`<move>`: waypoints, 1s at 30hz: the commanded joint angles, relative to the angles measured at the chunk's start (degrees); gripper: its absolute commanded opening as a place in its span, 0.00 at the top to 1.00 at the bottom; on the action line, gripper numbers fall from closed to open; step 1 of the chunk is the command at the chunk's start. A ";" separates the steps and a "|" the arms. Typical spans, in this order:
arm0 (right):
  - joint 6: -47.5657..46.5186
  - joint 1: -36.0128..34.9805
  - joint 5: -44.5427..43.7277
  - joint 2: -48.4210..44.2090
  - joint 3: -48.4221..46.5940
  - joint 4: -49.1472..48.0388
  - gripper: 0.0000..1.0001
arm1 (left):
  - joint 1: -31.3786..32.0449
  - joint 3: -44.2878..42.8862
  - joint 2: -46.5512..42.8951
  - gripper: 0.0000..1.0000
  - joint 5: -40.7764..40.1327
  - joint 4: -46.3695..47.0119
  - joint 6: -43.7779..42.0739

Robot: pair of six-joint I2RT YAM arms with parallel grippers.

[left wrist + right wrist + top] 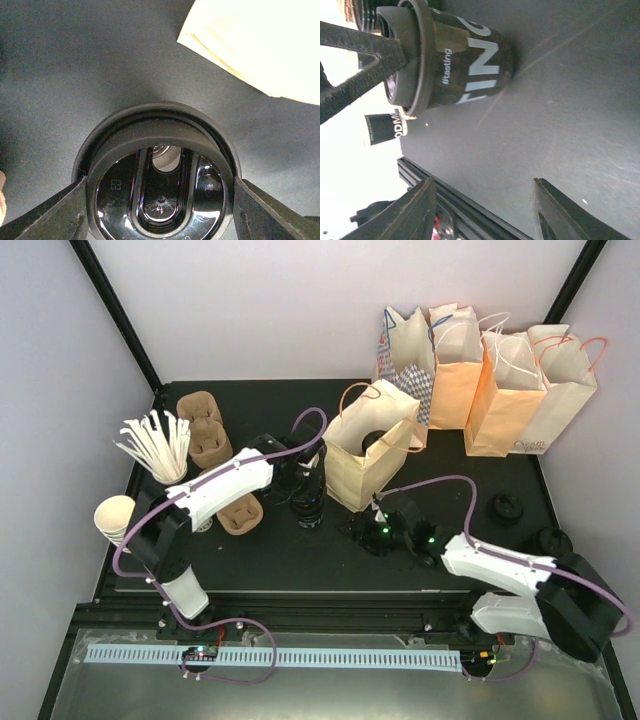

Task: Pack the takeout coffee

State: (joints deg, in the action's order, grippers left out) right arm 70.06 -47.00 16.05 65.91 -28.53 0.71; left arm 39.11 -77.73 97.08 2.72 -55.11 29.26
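No white cup with black lettering shows in any view. A black cup with pale lettering [308, 510] stands on the table left of an open paper bag [372, 455]. It also shows in the right wrist view [470, 65]. A round black lid [160, 190] sits on its top. My left gripper [308, 492] comes down over the cup. Its fingers [65, 215] press on either side of the lid, so it is shut on the lid. My right gripper [363, 534] is open and empty, low over the table just right of the cup [485, 210].
Several open paper bags [500, 380] stand at the back right. Brown cup carriers [205, 425] and a cup of wooden stirrers [155, 445] are at the back left. A stack of cream cups [115, 518] is at the left edge. Loose black lids [505, 508] lie at the right.
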 commanded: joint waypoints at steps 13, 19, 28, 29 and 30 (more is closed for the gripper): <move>10.60 -0.42 4.75 19.12 -2.46 -34.08 0.56 | 0.15 5.08 -4.39 0.37 1.84 -1.56 18.63; 10.99 -0.42 5.25 21.02 -2.46 -36.04 0.57 | 0.35 8.12 -5.81 0.38 1.32 0.89 18.93; 12.19 -0.39 5.38 24.27 -0.68 -36.57 0.75 | 1.76 12.26 -8.04 0.41 -0.73 3.40 19.67; 12.61 -0.39 5.27 24.61 0.09 -37.49 0.76 | 2.03 12.78 -8.25 0.41 -1.02 3.62 19.86; 13.11 -0.45 5.18 24.81 0.95 -38.46 0.78 | 2.37 13.31 -8.43 0.41 -1.05 4.16 19.87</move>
State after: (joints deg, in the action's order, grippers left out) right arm 82.11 -47.22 21.78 88.88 -29.85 -35.16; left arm 40.03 -67.61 88.49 2.57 -49.80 47.77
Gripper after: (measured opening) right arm 0.244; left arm 0.742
